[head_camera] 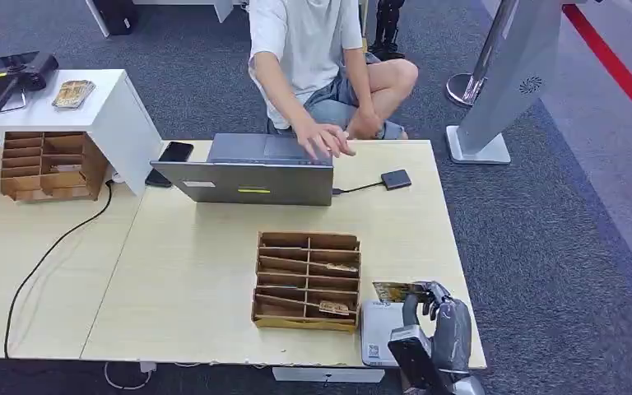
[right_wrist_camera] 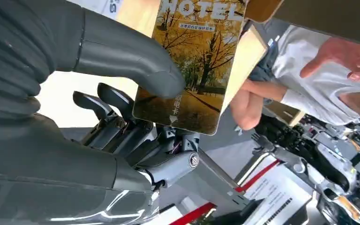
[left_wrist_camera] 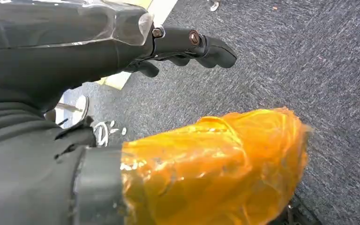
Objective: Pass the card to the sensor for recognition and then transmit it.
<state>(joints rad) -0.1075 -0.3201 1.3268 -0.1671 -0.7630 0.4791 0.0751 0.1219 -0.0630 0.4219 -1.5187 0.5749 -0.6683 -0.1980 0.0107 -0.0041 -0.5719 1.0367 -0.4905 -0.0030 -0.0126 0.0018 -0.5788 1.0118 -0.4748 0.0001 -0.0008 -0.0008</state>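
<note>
Card (head_camera: 397,290) pinched in right hand (head_camera: 443,317) at table's (head_camera: 189,271) near-right corner, roughly 5 o'clock in head view, held just above the white sensor box (head_camera: 376,331). Long axis near level there, free end pointing toward 9 o'clock, at the wooden slot rack (head_camera: 306,281); reads slanted from above, yellow printed face visible. In right wrist view, card (right_wrist_camera: 192,65) flat, glossy, rectangular with rounded corners, printed with yellow autumn trees and "HOTEL" lettering. Thick grey thumb (right_wrist_camera: 126,56) pressed on printed face; darker fingers (right_wrist_camera: 110,101) behind the back side, so card sandwiched between thumb and fingers, most of its length sticking out past them. Grip closed on card.

Left hand (left_wrist_camera: 187,47) over grey carpet (left_wrist_camera: 309,61), dark fingers slightly curled and apart, holding nothing; thumb wrapped in crinkled orange film (left_wrist_camera: 215,168).

Rack of brown cardboard-like wood, two columns of slanted slots, a few cards inside; sits just at 9 o'clock of sensor box. Grey laptop (head_camera: 251,171) at 12 o'clock of rack, cable to small dark reader (head_camera: 396,178). Person (head_camera: 321,58) seated beyond far edge, hand (head_camera: 325,140) over laptop. Second rack (head_camera: 45,166) and black phone (head_camera: 174,152) far left.
</note>
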